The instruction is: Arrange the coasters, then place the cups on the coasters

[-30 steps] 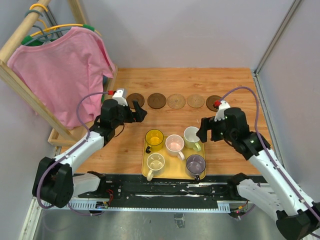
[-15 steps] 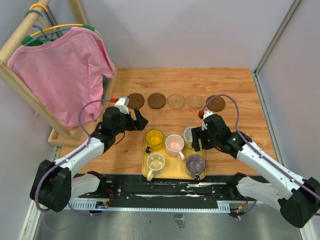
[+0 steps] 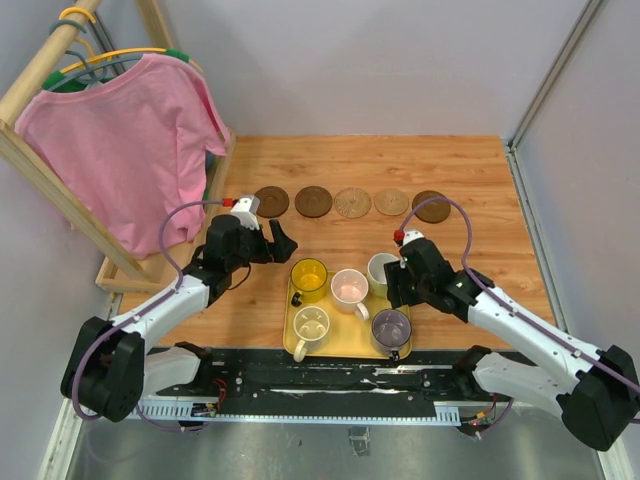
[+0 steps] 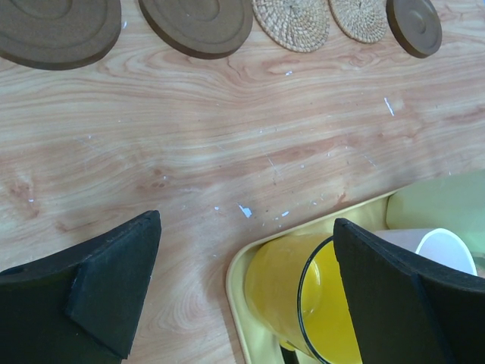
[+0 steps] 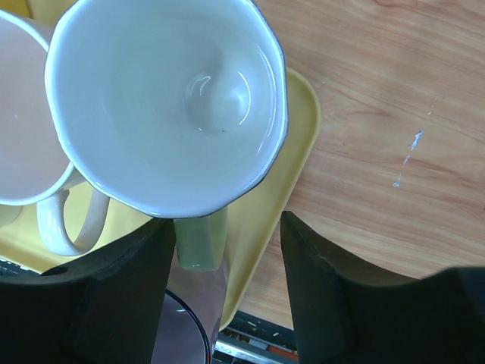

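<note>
Five coasters [image 3: 352, 203] lie in a row across the far table, dark brown at the ends [image 4: 198, 26], woven tan in the middle [image 4: 292, 23]. The cups stand on a yellow tray [image 3: 290, 345]: yellow [image 3: 309, 277], pink [image 3: 349, 286], pale green [image 3: 383, 268], cream [image 3: 312, 322], purple [image 3: 391, 326]. My left gripper [image 4: 250, 288] hangs open over the tray's far left corner, the yellow cup [image 4: 303, 296] beside its right finger. My right gripper [image 5: 227, 280] straddles the green cup's handle [image 5: 201, 239]. The left finger [image 5: 121, 288] is against the handle and the right one is still apart.
A wooden clothes rack with a pink shirt [image 3: 120, 140] stands at the left, its base beside my left arm. A metal-framed wall [image 3: 530, 180] bounds the table on the right. The arm bases sit just in front of the tray's near edge.
My right arm has come down beside the green cup, its jaws narrowing around the handle. My left arm shifted slightly toward the tray.
</note>
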### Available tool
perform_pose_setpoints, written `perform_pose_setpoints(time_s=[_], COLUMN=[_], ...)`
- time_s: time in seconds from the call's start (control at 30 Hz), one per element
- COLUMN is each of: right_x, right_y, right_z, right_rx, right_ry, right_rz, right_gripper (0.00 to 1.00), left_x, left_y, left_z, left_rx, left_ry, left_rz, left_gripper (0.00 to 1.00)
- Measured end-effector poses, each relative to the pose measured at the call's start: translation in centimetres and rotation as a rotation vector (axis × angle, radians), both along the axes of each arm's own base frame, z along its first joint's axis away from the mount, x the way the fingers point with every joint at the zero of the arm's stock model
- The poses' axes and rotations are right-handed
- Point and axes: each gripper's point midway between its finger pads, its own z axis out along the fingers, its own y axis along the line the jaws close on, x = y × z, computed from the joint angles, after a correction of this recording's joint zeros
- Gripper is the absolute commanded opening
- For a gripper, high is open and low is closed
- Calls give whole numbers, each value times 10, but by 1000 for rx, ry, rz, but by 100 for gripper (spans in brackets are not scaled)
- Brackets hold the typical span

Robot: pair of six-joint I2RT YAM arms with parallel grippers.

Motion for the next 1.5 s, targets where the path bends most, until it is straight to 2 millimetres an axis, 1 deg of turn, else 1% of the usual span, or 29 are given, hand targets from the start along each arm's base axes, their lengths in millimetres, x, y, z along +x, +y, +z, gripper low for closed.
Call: perform_pose_setpoints(time_s=[0.1,0.3,0.43,0.77,0.83,0.9,1.1,1.13,1.5], right_x=[-1,6,6,4,3,3,4,3,5], right_y=[1,7,9,12,13,13,15,16,19], right_z=[-2,1,-2,-10,-12,-14,-18,-18,-18], right_rx=[3,25,29,22,21,18,14,13,-19], right_ry=[-3,-29,-29,-15,-13,-8,1,0,-25], right_rz=[4,4,8,18,21,22,30,34,59], right_gripper=[55,53,50,40,36,29,2,1,1], left_x=[-1,-3,-3,-3,-3,-3,-3,-3,-2], left_y=[1,1,1,1,1,1,2,2,2], left_z=[-3,-6,-7,-7,-7,-8,-11,-11,-14], left_rx=[2,3,3,3,3,4,7,8,12], left_ry=[6,14,14,14,13,15,23,23,29], left_rz=[0,2,2,2,2,2,4,4,9], left_gripper=[100,100,100,100,100,100,100,100,100])
